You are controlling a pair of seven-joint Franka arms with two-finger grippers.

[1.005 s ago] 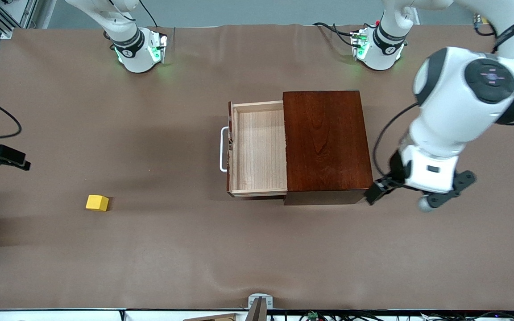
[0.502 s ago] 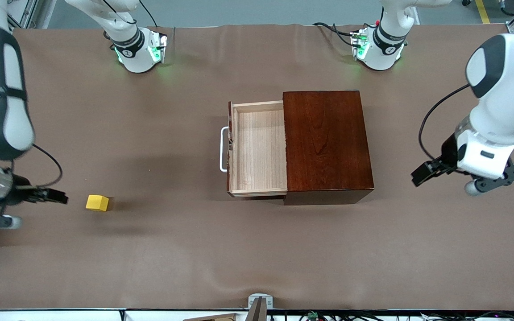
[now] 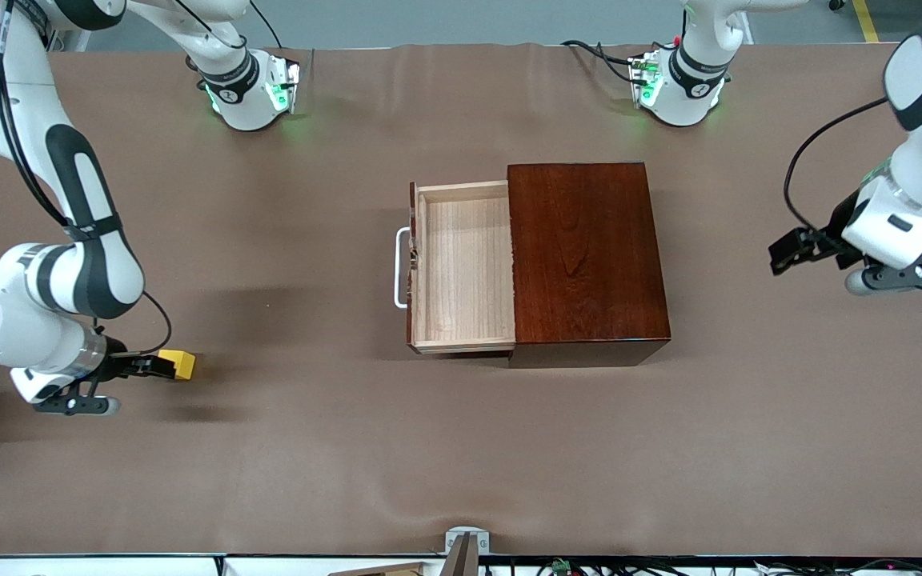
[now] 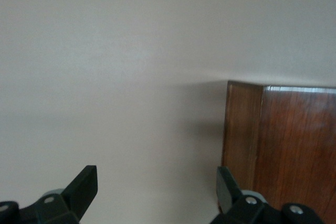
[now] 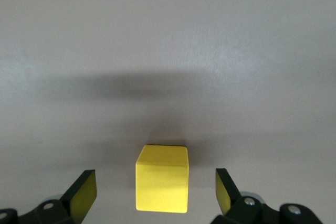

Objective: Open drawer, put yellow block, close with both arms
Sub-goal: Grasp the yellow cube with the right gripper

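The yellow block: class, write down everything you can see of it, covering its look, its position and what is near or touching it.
The yellow block is a small, bright yellow cube with plain, matt faces and crisp edges. It sits flat on the brown table, toward the right arm's end, nearer the front camera than the open drawer. The right pincer is open above it, its fingers not yet down around it; gaps show between the fingers and the block, so nothing but the table touches it.

Brown cloth (image 3: 309, 448) covers the surface, slightly wrinkled. Small grey bracket (image 3: 467, 544) at the edge nearest the front camera. Black cables (image 3: 589, 50) by one base; possibly grey floor (image 3: 461, 20) above.
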